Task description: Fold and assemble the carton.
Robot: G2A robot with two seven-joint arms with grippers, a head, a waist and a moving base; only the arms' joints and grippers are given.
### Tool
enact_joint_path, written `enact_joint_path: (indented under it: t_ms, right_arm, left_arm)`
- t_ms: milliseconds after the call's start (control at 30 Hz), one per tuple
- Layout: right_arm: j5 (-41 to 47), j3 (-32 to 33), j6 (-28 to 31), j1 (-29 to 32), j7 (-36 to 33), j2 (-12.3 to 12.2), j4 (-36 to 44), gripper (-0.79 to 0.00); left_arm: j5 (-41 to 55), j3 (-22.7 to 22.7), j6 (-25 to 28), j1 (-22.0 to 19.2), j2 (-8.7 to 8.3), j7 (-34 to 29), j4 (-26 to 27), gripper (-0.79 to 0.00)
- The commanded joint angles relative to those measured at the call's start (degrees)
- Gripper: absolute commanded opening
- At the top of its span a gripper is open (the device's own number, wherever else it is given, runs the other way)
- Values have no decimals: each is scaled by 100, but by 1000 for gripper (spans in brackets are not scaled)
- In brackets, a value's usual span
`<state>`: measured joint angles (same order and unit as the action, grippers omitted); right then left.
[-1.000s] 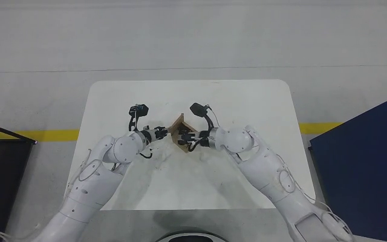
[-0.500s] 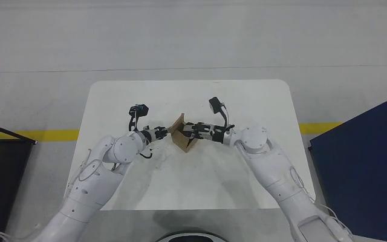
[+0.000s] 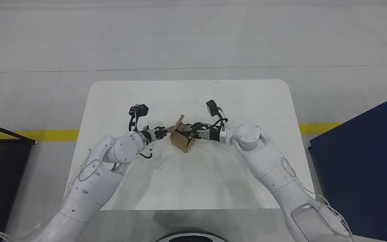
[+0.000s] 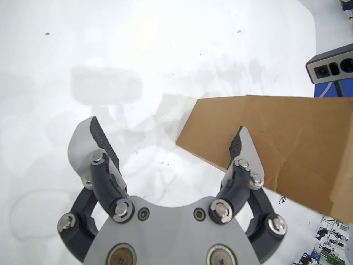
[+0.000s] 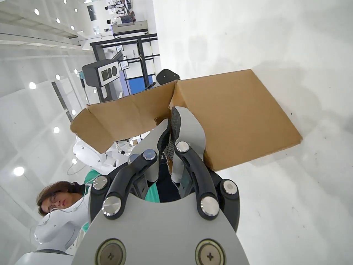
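Note:
A brown cardboard carton (image 3: 180,139) stands partly folded near the middle of the white table (image 3: 242,103). My right gripper (image 5: 172,122) is shut on the carton's wall edge where one panel (image 5: 237,117) meets a raised flap (image 5: 124,117). In the top view the right gripper (image 3: 187,129) sits at the carton's right side. My left gripper (image 4: 166,133) is open with nothing between its fingers, close beside the carton's side face (image 4: 275,150). In the top view the left gripper (image 3: 162,131) is just left of the carton.
Bare white table surface lies all around the carton, with its edges well away from both grippers. A yellow floor line (image 3: 48,134) and a dark blue panel (image 3: 357,163) lie off the table.
The right arm swung its wrist and elbow outward and turned, keeping hold of the carton; the carton stayed about where it was. The left arm stayed still.

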<state>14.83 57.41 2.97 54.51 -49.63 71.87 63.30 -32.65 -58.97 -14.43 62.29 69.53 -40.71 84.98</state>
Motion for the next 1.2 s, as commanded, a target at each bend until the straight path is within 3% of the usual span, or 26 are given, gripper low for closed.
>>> enact_joint_path:
  t_ms: [0,400,633,833,1167]
  right_arm:
    - [61,41,169,5,-8,-1,-28,-785]
    - [692,317,875,250,-663,-55,83,-785]
    - [420,211,475,183,-431,-42,25,-785]
    - [317,118,478,135,-323,-14,-84,-785]
    - [-283,43,215,265,143,-38,295,-785]
  left_arm:
    - [0,0,0,0,0,0,0,0]
    - [0,0,0,0,0,0,0,0]
    - [0,0,0,0,0,0,0,0]
    - [0,0,0,0,0,0,0,0]
    - [0,0,0,0,0,0,0,0]
